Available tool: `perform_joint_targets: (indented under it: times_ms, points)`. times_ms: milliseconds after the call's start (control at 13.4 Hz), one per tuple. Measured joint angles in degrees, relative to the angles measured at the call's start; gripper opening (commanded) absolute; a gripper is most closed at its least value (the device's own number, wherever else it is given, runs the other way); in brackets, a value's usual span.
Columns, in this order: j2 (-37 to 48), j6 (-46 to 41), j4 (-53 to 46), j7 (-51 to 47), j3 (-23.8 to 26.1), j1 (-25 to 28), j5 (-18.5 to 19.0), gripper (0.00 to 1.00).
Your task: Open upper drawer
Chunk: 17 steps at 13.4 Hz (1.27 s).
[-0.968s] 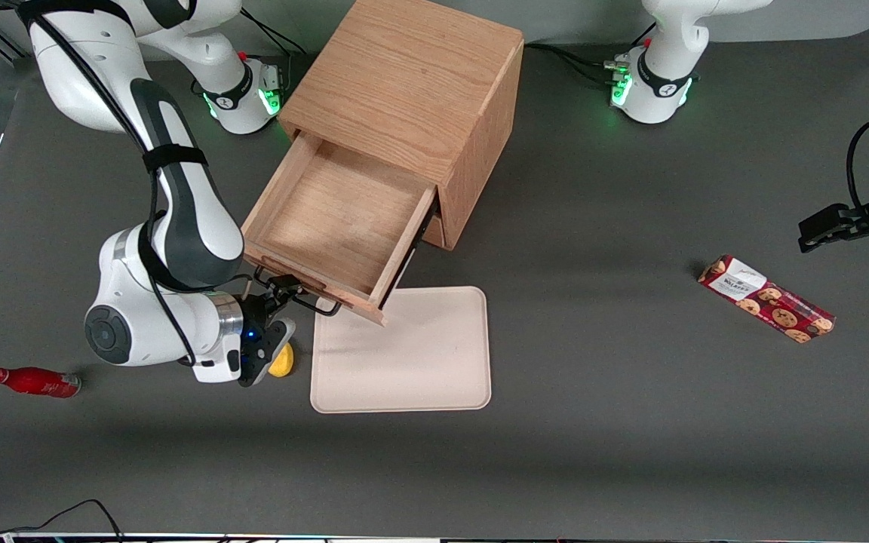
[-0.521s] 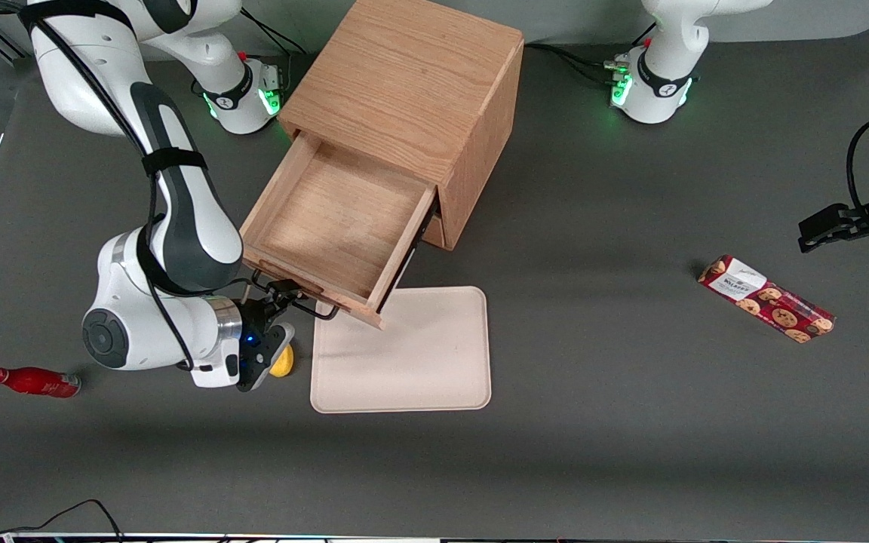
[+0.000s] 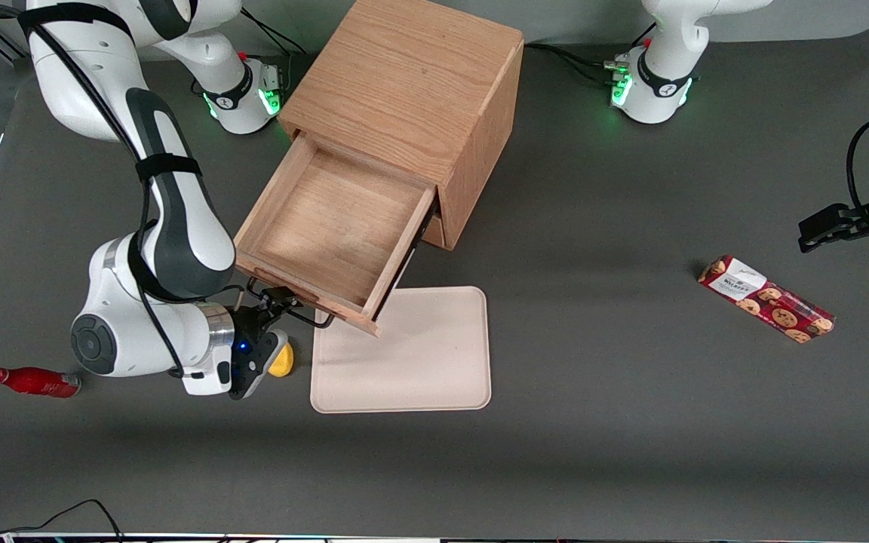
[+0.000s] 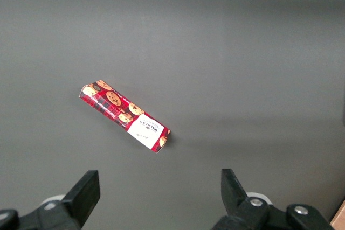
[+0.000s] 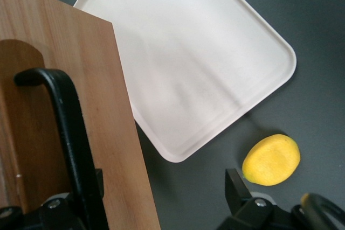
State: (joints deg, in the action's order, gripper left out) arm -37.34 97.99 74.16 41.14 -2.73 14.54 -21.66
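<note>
upper drawer [image 3: 333,226] farther out, gripper [image 3: 277,296] at handle

Upper drawer [image 3: 333,230]: light oak, visible grain, matt finish; handle [image 5: 70,133] of thin black wire with a slight sheen.
Cabinet [image 3: 412,98]: the same oak, smooth and matt, grain running along the top.
Gripper [image 3: 272,302]: at the drawer handle; black matt fingers, apparently plastic, on a glossy white arm shell with a metal ring at the wrist.
Tray [image 3: 412,362]: pale cream, smooth, matt, plastic-like.
Lemon [image 5: 271,160]: yellow, finely dimpled skin.
Table [image 3: 631,415]: dark grey, matt.
Biscuit pack [image 4: 125,117]: printed red wrapper, lightly glossy.
Bottle [image 3: 31,381]: glossy red.
</note>
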Motion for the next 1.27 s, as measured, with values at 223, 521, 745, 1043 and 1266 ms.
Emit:
perform_joint_targets:
  times_ms: [223, 521, 745, 1043, 1266]
  points:
    - [-0.1, 0.0, -0.3, 0.3, 0.0, -0.2, -0.7, 1.00]
    - [2.9, -0.2, -2.9, 0.4, 0.1, -0.2, -0.8, 1.00]
    - [6.8, -1.6, -3.1, 0.4, 0.2, -0.2, -0.8, 1.00]
    - [15.2, -7.5, -1.6, -9.3, -0.3, -0.4, 0.5, 1.00]
    - [22.8, -10.3, 4.1, -30.6, 0.2, 0.2, 10.9, 1.00]
